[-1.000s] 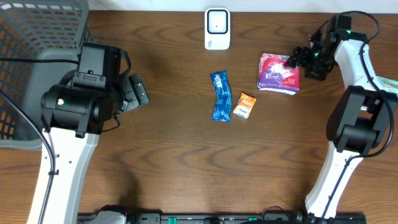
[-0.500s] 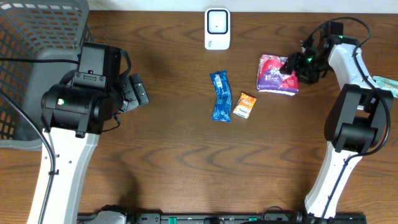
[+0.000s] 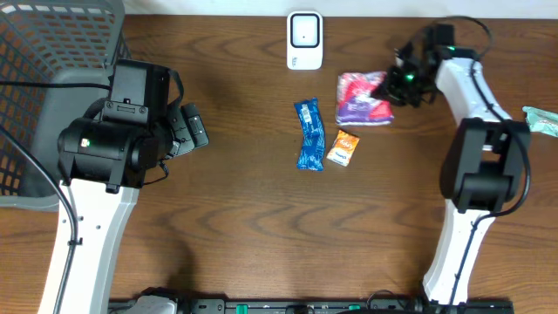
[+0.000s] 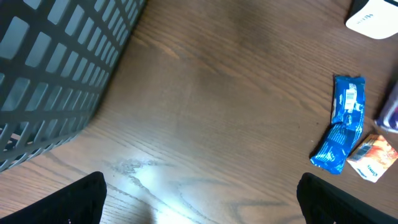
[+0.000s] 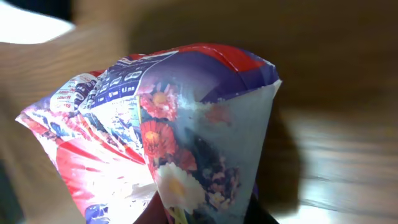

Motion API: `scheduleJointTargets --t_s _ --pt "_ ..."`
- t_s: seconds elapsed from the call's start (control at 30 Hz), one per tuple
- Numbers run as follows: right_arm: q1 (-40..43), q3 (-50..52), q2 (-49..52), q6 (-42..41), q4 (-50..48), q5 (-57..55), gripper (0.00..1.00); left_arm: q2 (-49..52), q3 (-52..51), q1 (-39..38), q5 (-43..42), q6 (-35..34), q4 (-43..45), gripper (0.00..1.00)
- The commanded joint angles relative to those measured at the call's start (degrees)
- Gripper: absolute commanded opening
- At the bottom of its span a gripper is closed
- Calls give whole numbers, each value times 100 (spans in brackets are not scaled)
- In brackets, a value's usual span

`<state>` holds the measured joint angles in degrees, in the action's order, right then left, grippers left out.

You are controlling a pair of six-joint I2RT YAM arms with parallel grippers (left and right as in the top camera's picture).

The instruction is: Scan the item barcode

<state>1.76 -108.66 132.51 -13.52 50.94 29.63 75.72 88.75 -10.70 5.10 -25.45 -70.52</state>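
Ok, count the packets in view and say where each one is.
3. Purple flowered pack in the right gripper, blue wrapper mid-table, orange packet beside it. A teal thing at the edge may be another.

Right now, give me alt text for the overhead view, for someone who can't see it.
The right gripper pinches a purple and red packet just right of a white scanner at the far edge of a wooden table. A blue wrapper and an orange sachet lie mid-table; the left gripper hangs open near a grey basket.
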Motion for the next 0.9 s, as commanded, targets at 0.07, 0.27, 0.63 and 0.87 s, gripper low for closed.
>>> scheduleJointTargets --t_s 0.07,0.27,0.63,0.87 --pt "-461 -1056 2 -603 -44 225 1 -46 35 17 96 35 -17 98" --pt "-887 -1860 2 -1329 -667 195 1 -46 35 17 96 35 -17 98" --pt "-1757 -1832 452 -2020 -2013 -1360 1 -46 35 17 96 35 -17 98" --pt "-1912 -1832 787 -2479 -2347 -1460 1 -46 35 17 96 35 -17 98"
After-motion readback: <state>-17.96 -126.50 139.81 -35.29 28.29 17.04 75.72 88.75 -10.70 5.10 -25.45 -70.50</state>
